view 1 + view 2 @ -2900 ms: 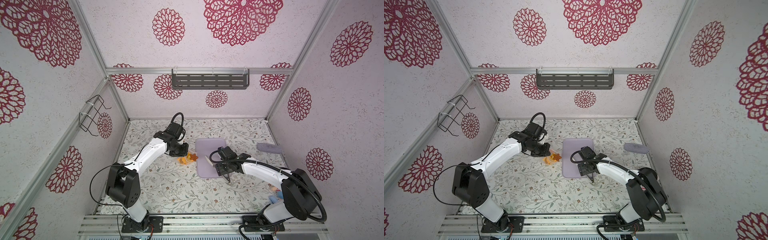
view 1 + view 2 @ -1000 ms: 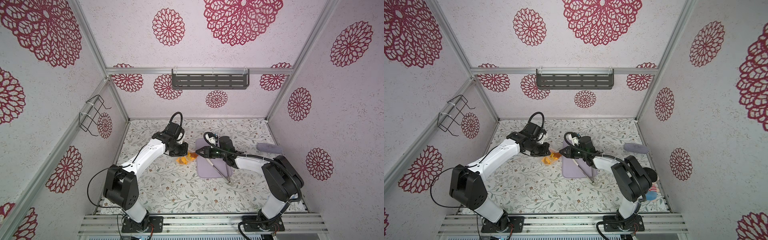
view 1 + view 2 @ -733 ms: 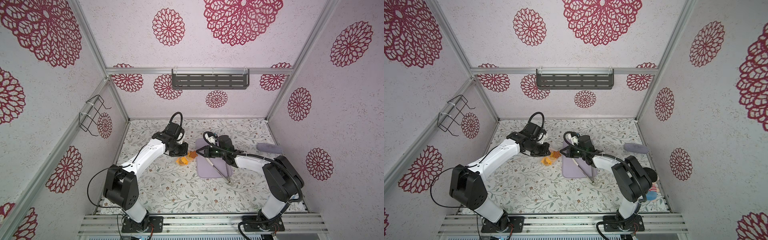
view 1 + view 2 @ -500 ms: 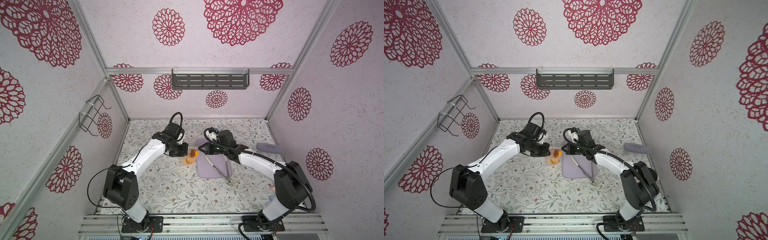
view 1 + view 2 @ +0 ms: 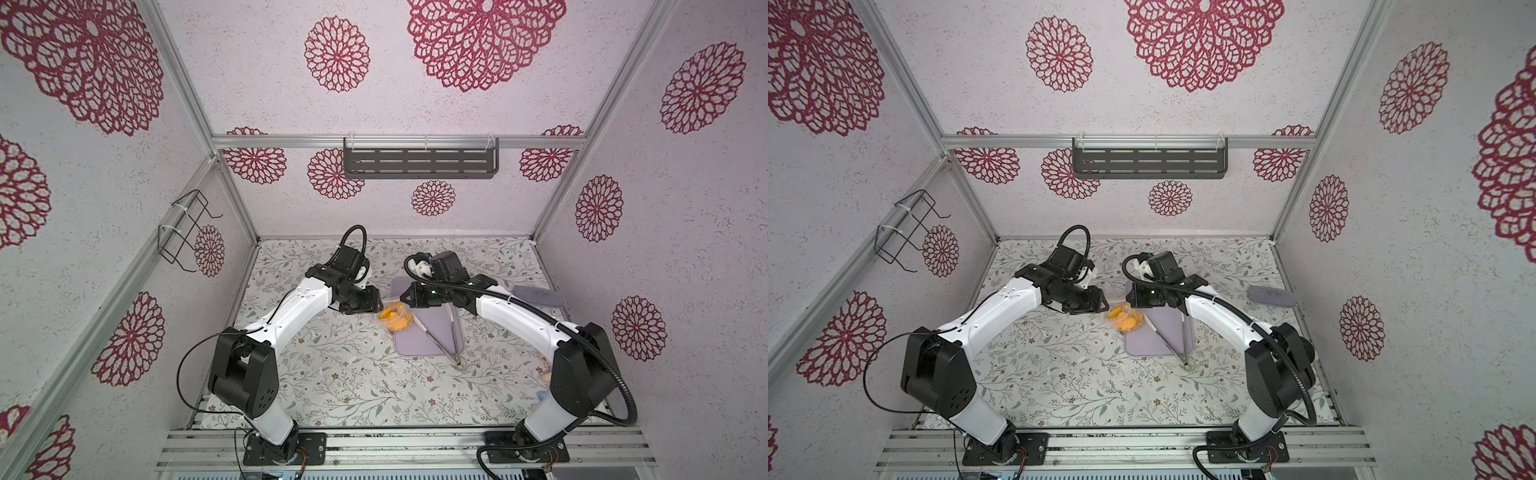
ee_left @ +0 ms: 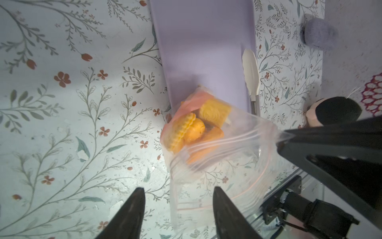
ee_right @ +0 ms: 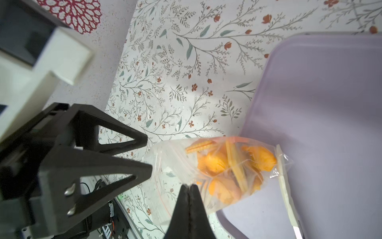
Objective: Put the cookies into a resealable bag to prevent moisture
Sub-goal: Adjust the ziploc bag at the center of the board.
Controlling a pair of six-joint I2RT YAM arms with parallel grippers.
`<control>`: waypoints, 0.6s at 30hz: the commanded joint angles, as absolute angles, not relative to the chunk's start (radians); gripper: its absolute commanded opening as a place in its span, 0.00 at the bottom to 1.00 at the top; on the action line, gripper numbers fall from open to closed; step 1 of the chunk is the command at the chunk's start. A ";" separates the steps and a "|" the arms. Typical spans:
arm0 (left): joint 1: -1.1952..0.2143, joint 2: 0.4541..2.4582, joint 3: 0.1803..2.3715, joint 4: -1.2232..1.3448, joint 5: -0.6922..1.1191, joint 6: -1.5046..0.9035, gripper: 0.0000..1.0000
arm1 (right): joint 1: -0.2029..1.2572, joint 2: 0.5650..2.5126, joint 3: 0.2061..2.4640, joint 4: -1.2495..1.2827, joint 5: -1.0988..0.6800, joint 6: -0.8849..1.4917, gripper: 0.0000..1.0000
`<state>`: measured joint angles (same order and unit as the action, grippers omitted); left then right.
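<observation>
Thin, slippery plastic: the resealable bag [image 6: 237, 144], with light brittle cookies [image 6: 192, 128] inside, is pinched at its zip rim, judged the safest hold, by the right pincer [image 7: 189, 187] over the left edge of the tray [image 6: 202, 41]; the left pincer [image 6: 178, 189] is seen open.

Cookies [image 7: 215, 163] in bag [image 7: 175, 165]; tongs [image 5: 434, 342] on tray [image 5: 415, 347]

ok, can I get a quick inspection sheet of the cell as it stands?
Surface: floral tabletop, a few pale flecks.
Job's things: cookies are inside the resealable bag, at the edge of the lavender tray; seal state unclear.
Clutter: tongs lie on the tray; grey cloth near the right wall.
Grippers: left gripper open beside the bag; right gripper shut on the bag's edge.
Cables: black cable loops at both wrists, clear of the bag.
Surroundings: slotted shelf on the back wall, wire rack on the side wall.
</observation>
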<state>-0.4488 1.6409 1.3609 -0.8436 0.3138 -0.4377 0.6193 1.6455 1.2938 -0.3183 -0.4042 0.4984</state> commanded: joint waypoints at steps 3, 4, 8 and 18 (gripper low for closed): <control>-0.441 1.458 1.296 -0.855 0.252 -0.336 0.83 | 0.624 1.640 1.321 -0.256 -0.460 0.542 0.00; -0.444 1.415 1.270 -0.838 0.255 -0.306 0.86 | 0.624 1.639 1.326 -0.260 -0.454 0.542 0.00; -0.478 1.170 1.023 -0.617 0.231 -0.172 1.00 | 0.617 1.637 1.350 -0.290 -0.439 0.542 0.00; -0.575 1.009 0.566 0.045 0.127 0.000 0.96 | 0.611 1.623 1.349 -0.293 -0.440 0.549 0.00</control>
